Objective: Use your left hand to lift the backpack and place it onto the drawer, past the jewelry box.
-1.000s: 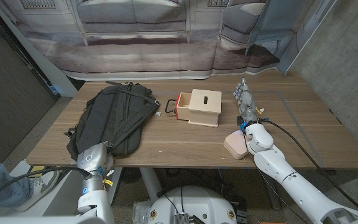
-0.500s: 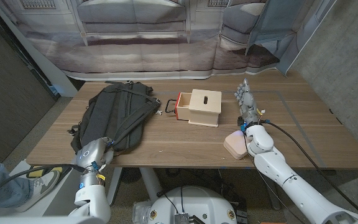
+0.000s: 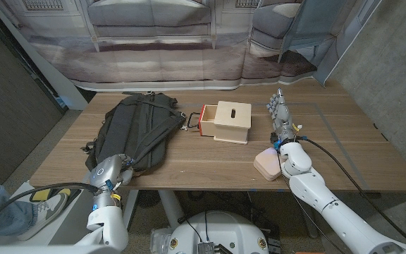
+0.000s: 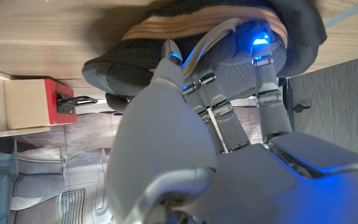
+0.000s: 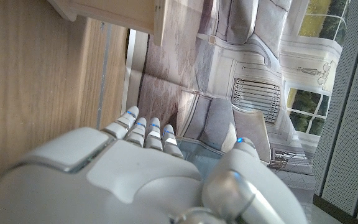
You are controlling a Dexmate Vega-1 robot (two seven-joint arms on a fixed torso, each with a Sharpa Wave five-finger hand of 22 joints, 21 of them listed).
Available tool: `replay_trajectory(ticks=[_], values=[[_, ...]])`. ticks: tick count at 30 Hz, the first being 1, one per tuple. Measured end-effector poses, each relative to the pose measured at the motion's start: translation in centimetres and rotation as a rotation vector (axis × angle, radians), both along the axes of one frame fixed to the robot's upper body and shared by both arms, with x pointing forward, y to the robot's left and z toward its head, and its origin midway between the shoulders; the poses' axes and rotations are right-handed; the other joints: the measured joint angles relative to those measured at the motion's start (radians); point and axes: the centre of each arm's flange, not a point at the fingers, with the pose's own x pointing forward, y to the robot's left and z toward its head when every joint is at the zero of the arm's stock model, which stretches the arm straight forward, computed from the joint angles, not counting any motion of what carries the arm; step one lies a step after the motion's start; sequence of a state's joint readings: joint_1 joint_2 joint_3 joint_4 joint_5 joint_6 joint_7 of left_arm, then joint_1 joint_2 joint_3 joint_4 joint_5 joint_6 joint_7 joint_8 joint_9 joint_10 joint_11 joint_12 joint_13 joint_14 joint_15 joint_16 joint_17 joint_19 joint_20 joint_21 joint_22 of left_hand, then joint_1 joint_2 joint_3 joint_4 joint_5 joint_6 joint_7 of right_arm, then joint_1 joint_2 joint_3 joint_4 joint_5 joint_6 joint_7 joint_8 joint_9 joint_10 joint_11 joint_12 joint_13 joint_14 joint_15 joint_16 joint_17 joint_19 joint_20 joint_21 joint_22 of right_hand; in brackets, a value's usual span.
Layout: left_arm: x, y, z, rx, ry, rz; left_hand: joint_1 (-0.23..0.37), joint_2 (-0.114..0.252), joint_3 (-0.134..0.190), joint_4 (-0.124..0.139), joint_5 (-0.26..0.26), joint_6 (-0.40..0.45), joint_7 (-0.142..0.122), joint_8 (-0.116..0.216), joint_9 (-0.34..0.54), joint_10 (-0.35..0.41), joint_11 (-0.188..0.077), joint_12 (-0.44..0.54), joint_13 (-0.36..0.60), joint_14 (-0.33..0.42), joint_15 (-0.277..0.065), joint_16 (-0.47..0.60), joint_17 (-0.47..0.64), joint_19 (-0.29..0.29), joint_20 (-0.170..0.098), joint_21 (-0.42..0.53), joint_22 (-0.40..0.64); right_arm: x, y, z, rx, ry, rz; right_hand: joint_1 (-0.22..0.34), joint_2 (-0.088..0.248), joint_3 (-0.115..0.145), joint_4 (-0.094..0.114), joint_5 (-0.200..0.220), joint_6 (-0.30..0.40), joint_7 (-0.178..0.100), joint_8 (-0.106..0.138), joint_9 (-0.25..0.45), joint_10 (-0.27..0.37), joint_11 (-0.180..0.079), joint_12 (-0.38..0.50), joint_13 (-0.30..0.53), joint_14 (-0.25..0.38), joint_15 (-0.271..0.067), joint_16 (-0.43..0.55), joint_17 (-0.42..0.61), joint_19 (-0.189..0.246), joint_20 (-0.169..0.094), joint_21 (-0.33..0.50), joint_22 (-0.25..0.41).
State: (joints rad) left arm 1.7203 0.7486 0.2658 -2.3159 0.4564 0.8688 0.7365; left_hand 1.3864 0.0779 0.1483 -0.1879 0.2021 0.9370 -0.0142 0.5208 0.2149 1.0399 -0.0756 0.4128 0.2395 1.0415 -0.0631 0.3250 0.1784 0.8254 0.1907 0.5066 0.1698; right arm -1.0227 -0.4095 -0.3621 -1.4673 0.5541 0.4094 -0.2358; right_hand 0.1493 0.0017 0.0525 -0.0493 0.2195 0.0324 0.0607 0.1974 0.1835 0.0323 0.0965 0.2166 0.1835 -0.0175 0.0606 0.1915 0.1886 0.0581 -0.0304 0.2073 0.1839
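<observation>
Left hand [image 3: 122, 166] grips the near end of the backpack [image 3: 138, 134], which lies on the table [image 3: 210, 159] left of the drawer [image 3: 224, 121], so the lifting and placing remain.

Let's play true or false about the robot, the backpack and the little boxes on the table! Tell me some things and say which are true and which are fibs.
1. The left hand has its fingers on the near end of the backpack. True.
2. The backpack is already on top of the wooden drawer box. False: it lies on the table, to the robot's left of the box.
3. The drawer box has a red front with a dark handle. True.
4. The right hand is holding the pink jewelry box. False: it holds nothing; the pink box sits beside that arm's wrist.
5. The backpack is bright yellow. False: it is dark grey to black.
</observation>
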Motion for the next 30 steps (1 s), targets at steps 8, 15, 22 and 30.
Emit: replay_trajectory(ticks=[8,15,22,30], values=[[-1.2,-0.4,0.5,0.045,0.003,0.086,-0.006,-0.006,0.001,-0.001,0.000,0.014,-0.008,0.005,0.000,0.010,-0.008,0.001,0.000,0.039,-0.013,0.000,0.000,0.057,-0.057,0.000,0.000,-0.1,0.1,-0.1,-0.006,0.000,0.014,0.005,0.005,0.000,0.000,0.000,0.000,0.000,0.000,0.000,0.004,-0.004,0.000,0.000,0.000,0.000,0.000,0.000,0.006,-0.006,0.000,0.000],[-2.2,-0.2,1.3,0.074,-0.020,0.150,-0.012,-0.012,0.007,-0.007,0.000,0.030,-0.023,0.005,0.000,0.024,-0.022,0.001,0.000,0.062,-0.031,0.000,0.000,0.120,-0.120,-0.001,0.001,-0.1,0.4,-0.1,-0.014,0.000,0.028,0.005,0.005,0.000,0.000,0.000,0.000,0.000,0.000,0.000,0.004,-0.004,0.000,0.000,0.003,-0.003,0.000,0.000,0.009,-0.002,0.000,0.000],[-2.8,-0.1,2.4,0.098,-0.050,0.185,-0.012,-0.012,0.008,-0.008,0.000,0.030,-0.023,0.007,0.000,0.026,-0.024,0.001,0.000,0.076,-0.043,0.000,0.000,0.200,-0.200,-0.002,0.001,0.0,0.5,-0.1,-0.018,0.002,0.037,0.005,0.005,0.000,0.000,0.000,0.000,0.000,0.000,0.000,0.004,-0.004,0.000,0.000,0.003,-0.003,0.000,0.000,0.016,-0.002,0.000,0.000],[-3.1,-0.3,3.8,0.128,-0.076,0.204,-0.013,-0.012,0.008,-0.008,0.000,0.031,-0.024,0.013,0.000,0.025,-0.025,0.000,0.001,0.083,-0.049,0.000,0.001,0.270,-0.269,-0.002,0.000,0.1,0.4,-0.2,-0.015,0.008,0.042,0.005,0.005,0.000,0.000,0.000,0.000,0.000,0.000,0.000,0.004,-0.004,0.000,0.000,0.003,-0.003,0.000,0.000,0.020,-0.005,0.000,0.000]])
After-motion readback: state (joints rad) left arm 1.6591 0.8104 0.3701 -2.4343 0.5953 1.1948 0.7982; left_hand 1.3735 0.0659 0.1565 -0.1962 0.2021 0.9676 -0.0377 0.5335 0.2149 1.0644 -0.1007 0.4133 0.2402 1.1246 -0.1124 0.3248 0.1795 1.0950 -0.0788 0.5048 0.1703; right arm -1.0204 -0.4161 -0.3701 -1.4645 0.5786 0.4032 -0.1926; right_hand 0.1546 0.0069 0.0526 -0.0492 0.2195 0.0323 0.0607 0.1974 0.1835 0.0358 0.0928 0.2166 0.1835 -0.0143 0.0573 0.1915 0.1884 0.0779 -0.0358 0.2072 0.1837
